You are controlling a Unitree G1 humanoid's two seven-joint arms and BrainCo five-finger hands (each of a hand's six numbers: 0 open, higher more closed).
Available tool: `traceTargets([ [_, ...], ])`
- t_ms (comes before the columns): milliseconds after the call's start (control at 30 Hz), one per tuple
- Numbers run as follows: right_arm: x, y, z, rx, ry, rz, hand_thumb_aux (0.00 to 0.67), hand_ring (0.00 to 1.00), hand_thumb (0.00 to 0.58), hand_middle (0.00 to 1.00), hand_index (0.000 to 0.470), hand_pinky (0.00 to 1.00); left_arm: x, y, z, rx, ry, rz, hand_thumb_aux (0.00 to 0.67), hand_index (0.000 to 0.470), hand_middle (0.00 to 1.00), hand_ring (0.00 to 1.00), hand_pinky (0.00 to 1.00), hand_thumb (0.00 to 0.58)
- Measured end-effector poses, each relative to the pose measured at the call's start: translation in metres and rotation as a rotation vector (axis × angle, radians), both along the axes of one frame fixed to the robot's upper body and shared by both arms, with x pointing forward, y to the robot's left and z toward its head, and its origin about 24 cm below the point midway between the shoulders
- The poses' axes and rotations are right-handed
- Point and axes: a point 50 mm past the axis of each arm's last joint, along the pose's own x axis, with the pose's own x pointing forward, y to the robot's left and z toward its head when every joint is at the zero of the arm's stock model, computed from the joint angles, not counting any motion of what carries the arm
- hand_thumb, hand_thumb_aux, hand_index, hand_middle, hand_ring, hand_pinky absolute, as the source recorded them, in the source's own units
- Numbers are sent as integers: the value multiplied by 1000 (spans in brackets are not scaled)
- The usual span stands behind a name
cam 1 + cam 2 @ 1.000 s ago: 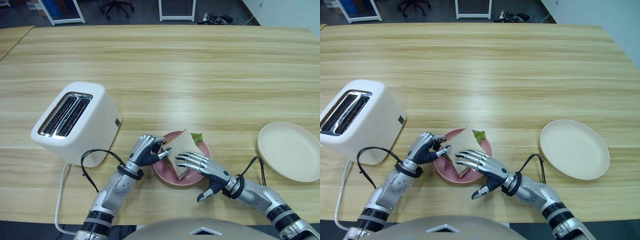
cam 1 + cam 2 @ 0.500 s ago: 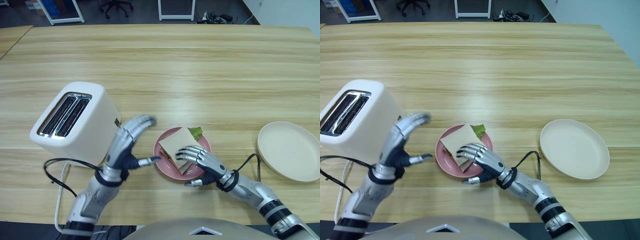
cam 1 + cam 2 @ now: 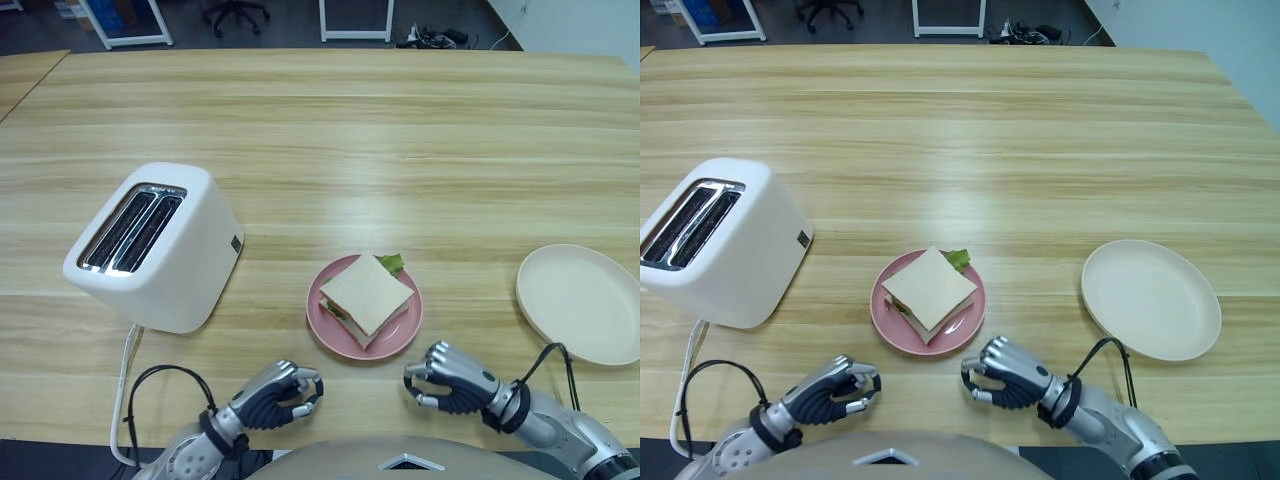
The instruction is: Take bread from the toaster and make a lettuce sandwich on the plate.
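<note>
A sandwich (image 3: 366, 296) of two bread slices with green lettuce (image 3: 391, 263) poking out at the back lies on the pink plate (image 3: 322, 330). The white toaster (image 3: 150, 248) stands to its left, both slots empty. My left hand (image 3: 276, 393) rests near the table's front edge, below and left of the plate, fingers curled and holding nothing. Near the same edge, below and right of the plate, my right hand (image 3: 449, 377) has its fingers curled too, with nothing in them.
A cream plate (image 3: 582, 301) with nothing on it sits at the right edge of the table. The toaster's white cord (image 3: 125, 382) runs down to the front edge. Bare wood stretches across the far half of the table.
Both hands have drawn back from the plate to the front edge and curled shut. The sandwich now lies flat and alone on the pink plate.
</note>
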Motion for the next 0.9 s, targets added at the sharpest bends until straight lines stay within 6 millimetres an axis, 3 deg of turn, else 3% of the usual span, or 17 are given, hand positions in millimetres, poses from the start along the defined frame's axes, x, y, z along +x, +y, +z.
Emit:
traceTargets([
  [167,12,13,-6,-27,-42,-37,670,1000,580,1000,470,1000,26,-22,-6,-37,-25,61,670,470,1000,1000,1000,580],
  [400,55,33,-13,-19,-137,-204,670,1000,580,1000,470,1000,72,-41,-13,-61,-68,151,670,470,1000,1000,1000,580],
  [733,142,56,-14,91,-95,-433,670,1000,580,1000,470,1000,143,-35,-18,-43,-140,359,670,470,1000,1000,1000,580],
  [900,152,56,-17,118,-60,-463,670,1000,580,1000,470,1000,146,-31,-20,-55,-155,382,670,470,1000,1000,1000,580],
])
